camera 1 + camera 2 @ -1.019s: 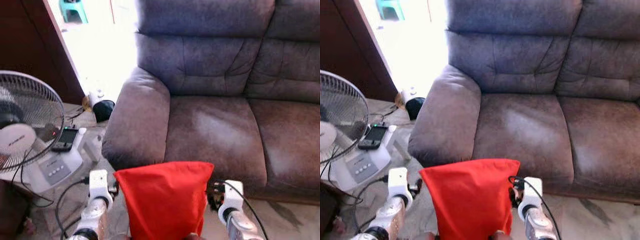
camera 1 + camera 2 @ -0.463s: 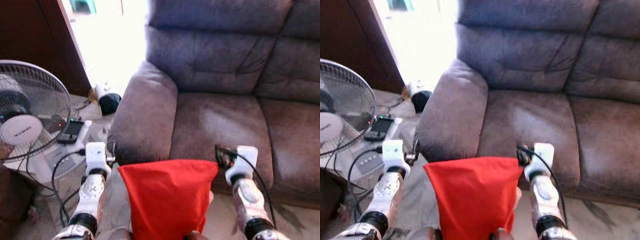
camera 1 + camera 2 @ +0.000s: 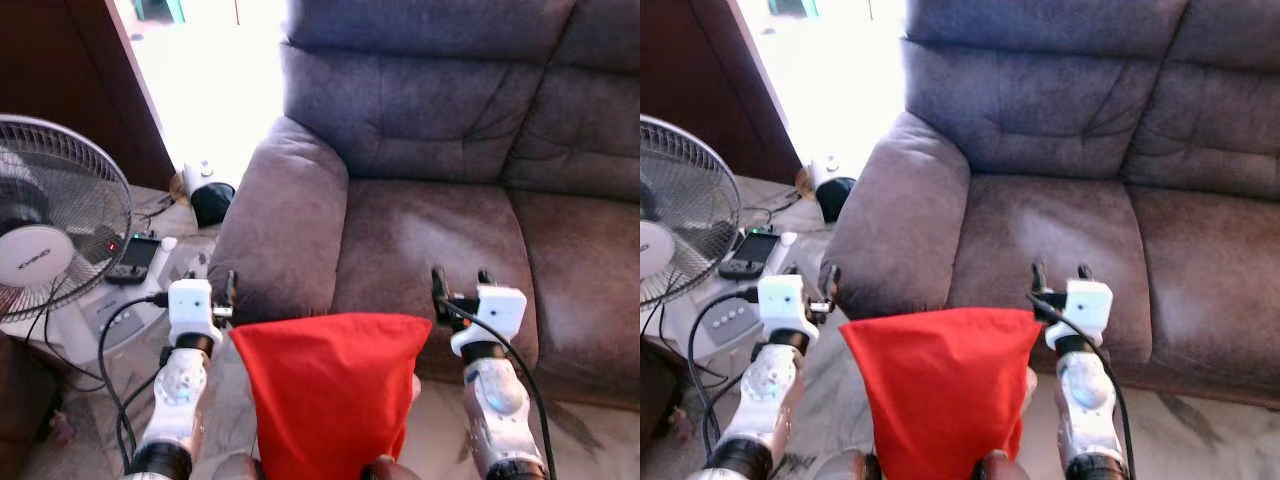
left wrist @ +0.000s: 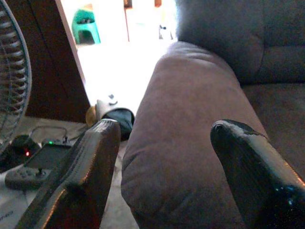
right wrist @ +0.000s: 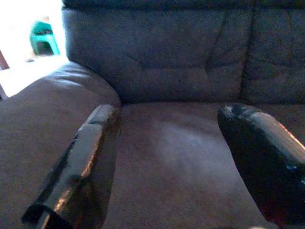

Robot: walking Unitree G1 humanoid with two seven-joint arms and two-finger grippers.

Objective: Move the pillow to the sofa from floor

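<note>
Nearest to me, the red pillow hangs between my two forearms, clear of both and off the floor, its top edge level with my wrists. It looks soft and light, the cloth slack and smooth, so I judge it could slide down if a squeeze eases; the best hold is on its two flanks, pressing inward and evenly.

My left tool sits just left of the pillow's top corner, pointing at the sofa arm. In the wrist view its fingers stand wide apart with nothing between them. My right tool is just right of the other corner, over the front edge of the seat, fingers also spread wide and empty. Both arms reach forward, roughly parallel, elbows low, and the pillow is carried by neither the arms nor the tools.

Beyond them is the grey sofa, its left seat cushion straight ahead and bare. To the near left stands a fan, with a phone on its base. The pillow has yet to reach the seat.
</note>
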